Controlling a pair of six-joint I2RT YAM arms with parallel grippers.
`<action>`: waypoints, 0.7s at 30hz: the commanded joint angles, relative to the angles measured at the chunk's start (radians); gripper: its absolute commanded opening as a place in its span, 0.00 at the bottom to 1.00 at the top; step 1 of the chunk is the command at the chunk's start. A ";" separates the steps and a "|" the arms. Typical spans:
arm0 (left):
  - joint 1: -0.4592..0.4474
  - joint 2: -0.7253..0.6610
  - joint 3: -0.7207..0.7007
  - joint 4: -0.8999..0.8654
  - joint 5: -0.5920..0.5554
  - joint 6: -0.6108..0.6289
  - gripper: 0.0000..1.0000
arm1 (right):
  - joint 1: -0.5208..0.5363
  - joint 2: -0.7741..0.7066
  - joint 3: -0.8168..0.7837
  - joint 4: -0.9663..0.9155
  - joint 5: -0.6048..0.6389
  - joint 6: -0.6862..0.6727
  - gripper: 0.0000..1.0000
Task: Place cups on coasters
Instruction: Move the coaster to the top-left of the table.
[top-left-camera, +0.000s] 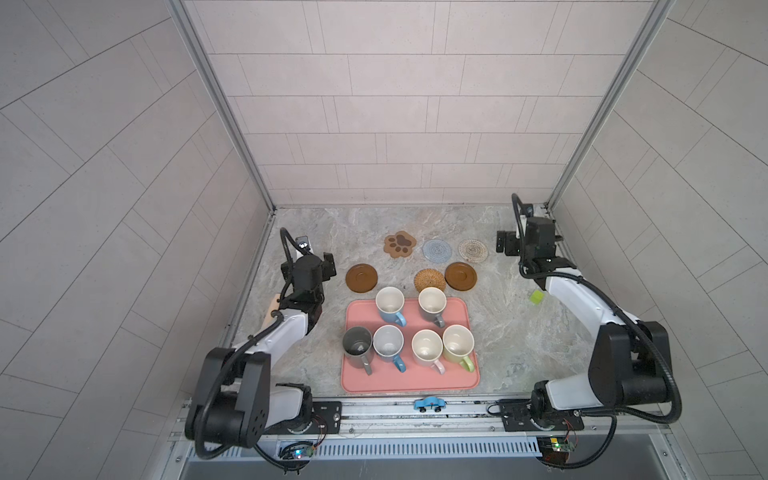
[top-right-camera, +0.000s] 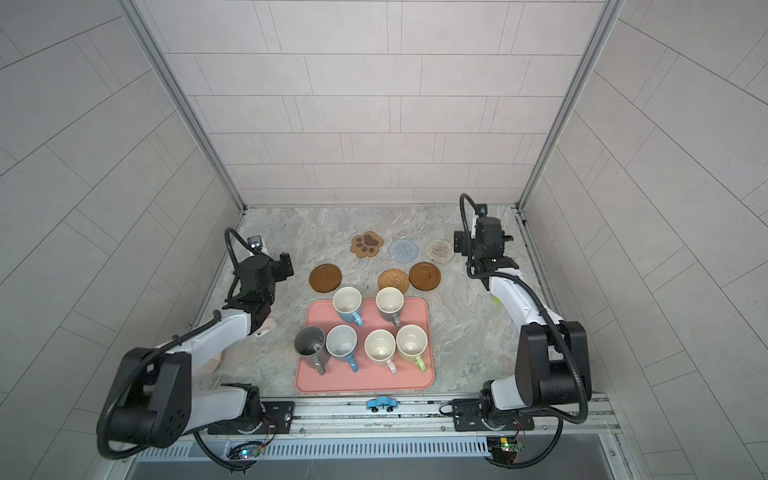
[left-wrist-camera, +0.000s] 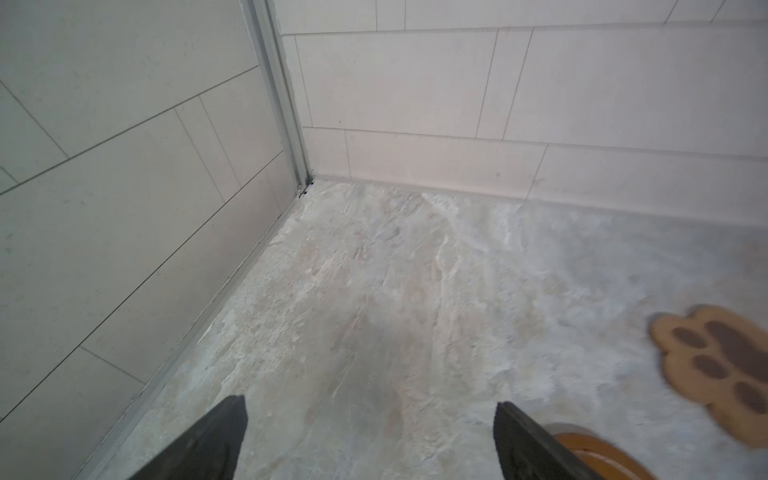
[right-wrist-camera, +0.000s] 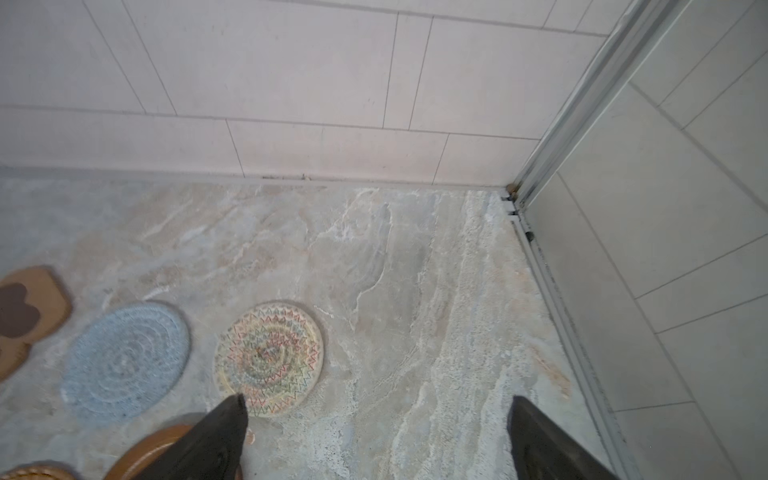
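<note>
Six cups (top-left-camera: 427, 349) stand upright on the pink tray (top-left-camera: 411, 380), none yet on a coaster. A blue cup (top-left-camera: 390, 305) and a grey-brown cup (top-left-camera: 432, 305) make the row nearer the hands. Dark grey, blue, pink and green ones make the row farther behind them. Six coasters (top-left-camera: 437, 250) lie bare on the surface (top-left-camera: 519, 345) between the two hands. A brown disc (top-left-camera: 361, 278) sits just beside the left hand (top-left-camera: 329, 266), and the multicoloured woven coaster (top-left-camera: 473, 250) just beside the right hand (top-left-camera: 504, 245). Both hands are spread wide and empty.

The step in hand looks like reaching for a first cup. Each hand would best take the cup nearest it, grip it squarely, lift it straight up clear of its close neighbours, and centre it on the coaster closest to that hand.
</note>
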 joint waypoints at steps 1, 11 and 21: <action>-0.016 -0.054 0.122 -0.417 0.098 -0.110 1.00 | 0.018 -0.058 0.038 -0.375 0.041 0.110 0.99; -0.033 -0.031 0.385 -0.920 0.251 -0.235 1.00 | 0.087 -0.201 -0.018 -0.548 0.171 0.343 1.00; -0.118 0.069 0.433 -1.012 0.443 -0.294 1.00 | 0.133 -0.256 -0.023 -0.681 -0.039 0.370 0.99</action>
